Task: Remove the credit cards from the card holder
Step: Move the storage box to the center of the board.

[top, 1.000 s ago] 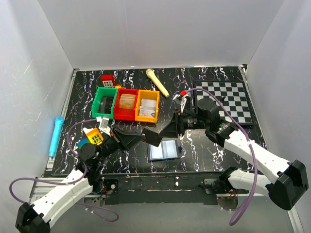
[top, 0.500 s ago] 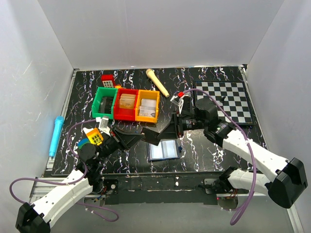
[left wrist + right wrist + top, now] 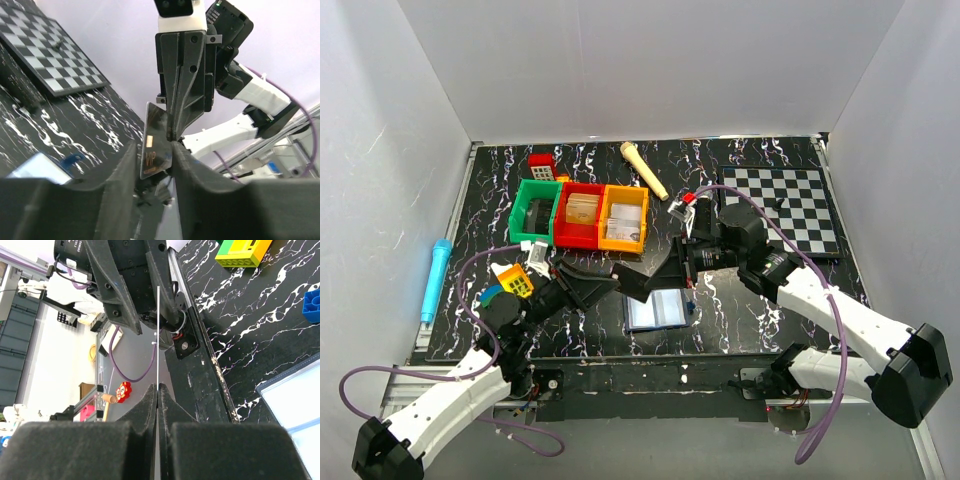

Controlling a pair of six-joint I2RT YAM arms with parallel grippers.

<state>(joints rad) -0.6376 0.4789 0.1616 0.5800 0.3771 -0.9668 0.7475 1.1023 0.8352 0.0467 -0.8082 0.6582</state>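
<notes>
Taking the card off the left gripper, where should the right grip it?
Grip the card by its free end, from opposite the left gripper, squeezing the flat faces: its other end sits between the left fingers. The right gripper is shut there.

Card holder (image 3: 657, 310) lies open on table (image 3: 740, 310), front-centre. Card (image 3: 156, 142) with broad face tilted up above it, betw. left gripper (image 3: 640, 284) & right gripper (image 3: 663, 271). Bin row (image 3: 580, 243) behind-left of holder; rod (image 3: 644, 170) behind bins. Chessboard (image 3: 782, 205) rear-right. Marker (image 3: 434, 278) far left.
</notes>
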